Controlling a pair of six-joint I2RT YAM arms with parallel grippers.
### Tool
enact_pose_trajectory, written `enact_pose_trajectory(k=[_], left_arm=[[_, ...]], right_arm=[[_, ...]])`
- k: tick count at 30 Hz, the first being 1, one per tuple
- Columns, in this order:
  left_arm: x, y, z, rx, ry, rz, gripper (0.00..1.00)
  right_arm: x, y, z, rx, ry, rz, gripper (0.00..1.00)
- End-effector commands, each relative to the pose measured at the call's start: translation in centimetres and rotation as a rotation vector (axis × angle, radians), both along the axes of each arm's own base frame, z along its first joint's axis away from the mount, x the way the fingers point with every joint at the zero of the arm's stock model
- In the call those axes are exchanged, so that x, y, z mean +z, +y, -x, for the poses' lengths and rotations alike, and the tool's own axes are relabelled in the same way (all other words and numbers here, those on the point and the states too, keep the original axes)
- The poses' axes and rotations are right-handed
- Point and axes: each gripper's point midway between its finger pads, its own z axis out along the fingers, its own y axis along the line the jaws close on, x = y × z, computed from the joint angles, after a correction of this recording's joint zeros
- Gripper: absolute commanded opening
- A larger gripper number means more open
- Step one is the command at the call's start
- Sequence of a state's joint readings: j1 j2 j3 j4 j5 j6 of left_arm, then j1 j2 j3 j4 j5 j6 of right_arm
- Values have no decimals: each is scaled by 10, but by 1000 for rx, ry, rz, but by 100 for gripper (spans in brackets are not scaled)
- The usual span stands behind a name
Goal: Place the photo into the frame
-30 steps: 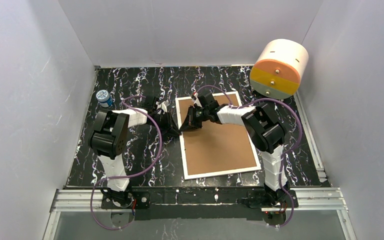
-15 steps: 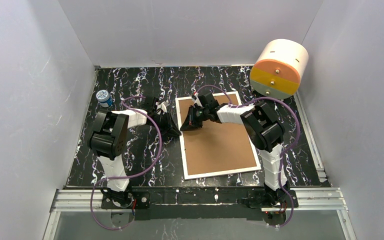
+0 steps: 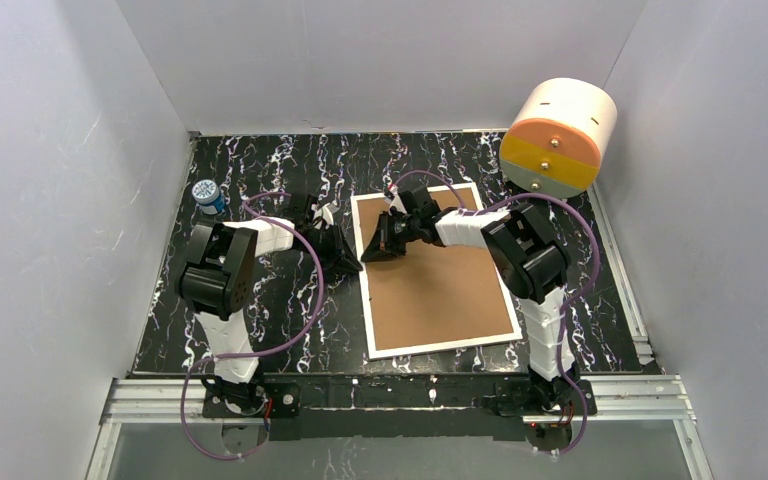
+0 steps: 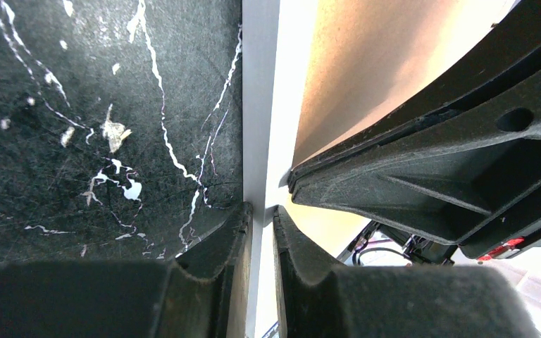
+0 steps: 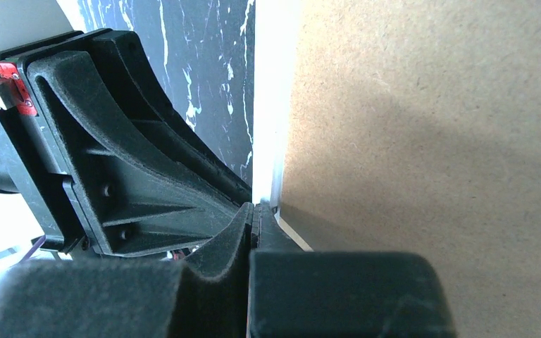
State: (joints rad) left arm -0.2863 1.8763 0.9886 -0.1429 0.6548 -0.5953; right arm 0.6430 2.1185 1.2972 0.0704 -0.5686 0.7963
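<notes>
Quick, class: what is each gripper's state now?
Left gripper: closed on the narrow white rim of the flat rectangular picture frame.
Right gripper: closed at the brown fibreboard back's edge; nothing visibly held.

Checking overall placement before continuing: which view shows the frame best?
Top external: nearly the whole frame shows, lying brown back up. Both wrist views show just a close strip of its white rim and backing.
</notes>
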Motion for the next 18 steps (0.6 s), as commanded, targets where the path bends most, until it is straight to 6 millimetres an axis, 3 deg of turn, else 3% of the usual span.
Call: enact_pose_trajectory(k=[1,18], left_arm=[[-64,49,45,-2,160,-311,12],[-67,51,46,-7,168,-323,12]], right_arm=[[-65,-48,8,-48,80,199,1],[-103,-80,19,-53,100,370,1]])
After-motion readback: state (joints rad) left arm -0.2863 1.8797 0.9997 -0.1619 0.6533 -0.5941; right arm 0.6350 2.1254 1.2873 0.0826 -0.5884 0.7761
